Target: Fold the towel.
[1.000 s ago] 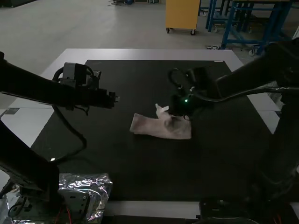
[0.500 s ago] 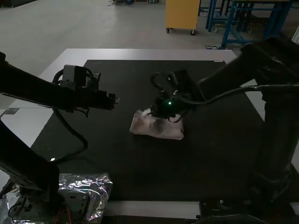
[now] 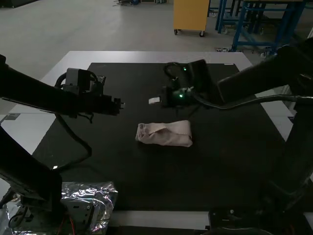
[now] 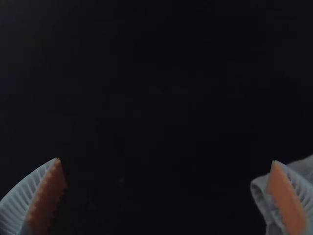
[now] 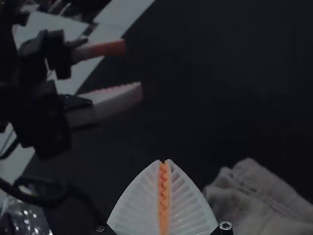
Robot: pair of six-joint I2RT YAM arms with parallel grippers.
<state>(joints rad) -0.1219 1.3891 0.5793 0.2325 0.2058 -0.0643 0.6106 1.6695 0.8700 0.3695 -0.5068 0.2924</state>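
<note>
At ten o'clock from the pale-pink folded cloth towel (image 3: 168, 137), the white-ribbed, orange-padded left pincer (image 3: 122, 105) stood apart; near twelve, the matching right pincer (image 3: 154, 100) was together.

High view: from above, well back, facing forward and down over table (image 3: 146, 57) and mat (image 3: 146, 186). Left wrist view: close, facing mat, edge of towel (image 3: 166, 137) included. Right wrist view: close, angled across mat toward left gripper (image 3: 122, 105) and foil (image 3: 104, 195). Mat, towel common to all three; foil shared by high and right wrist views.
</note>
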